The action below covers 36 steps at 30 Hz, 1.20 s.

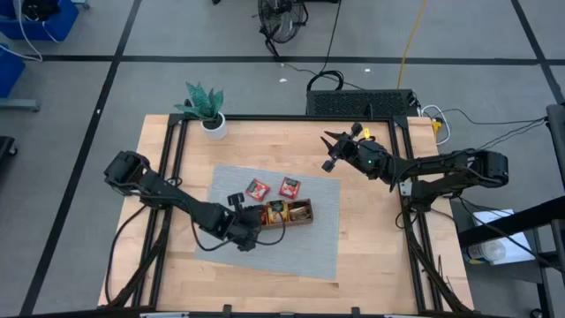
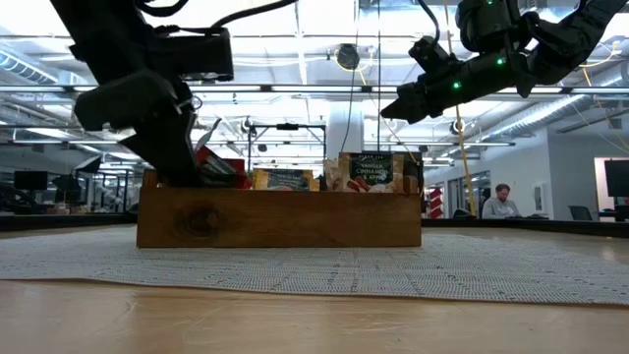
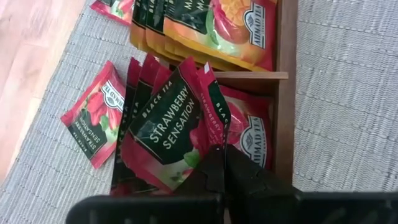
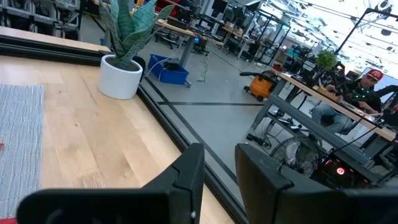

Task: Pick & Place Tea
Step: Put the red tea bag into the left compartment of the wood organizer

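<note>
Left gripper was closed on a glossy red strawberry sachet, holding it in the end compartment of the brown wooden tray among other flat red sachets. Orange-yellow sachets filled the next compartment. Two red sachets lay flat on the grey woven mat, just beside the tray. Right gripper hung above bare wooden tabletop, fingers slightly apart, empty, well away from a potted plant in a white pot.
</note>
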Motion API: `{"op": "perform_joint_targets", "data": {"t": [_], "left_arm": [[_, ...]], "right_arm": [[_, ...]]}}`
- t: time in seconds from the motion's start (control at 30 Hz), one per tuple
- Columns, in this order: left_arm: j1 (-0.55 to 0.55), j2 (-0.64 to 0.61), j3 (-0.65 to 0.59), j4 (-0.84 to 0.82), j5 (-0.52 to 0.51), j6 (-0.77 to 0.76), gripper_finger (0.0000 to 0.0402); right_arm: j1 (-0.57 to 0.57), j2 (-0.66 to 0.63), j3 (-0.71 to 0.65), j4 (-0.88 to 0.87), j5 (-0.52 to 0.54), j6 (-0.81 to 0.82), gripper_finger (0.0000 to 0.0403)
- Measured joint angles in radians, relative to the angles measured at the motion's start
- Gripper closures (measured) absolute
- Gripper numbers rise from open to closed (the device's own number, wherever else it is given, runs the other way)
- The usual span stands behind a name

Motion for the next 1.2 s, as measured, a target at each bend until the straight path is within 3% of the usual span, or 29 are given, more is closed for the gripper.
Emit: {"op": "perform_joint_targets", "data": {"t": [0.73, 1.2], "left_arm": [[-0.020, -0.025, 0.021, -0.005, -0.024, 0.032, 0.0395], [-0.021, -0.058, 0.022, -0.095, -0.054, 0.007, 0.0399]], "right_arm": [[0.000, 0.000, 0.000, -0.006, 0.000, -0.001, 0.0326], [0.000, 0.000, 0.000, -0.007, 0.000, -0.001, 0.0326]]}}
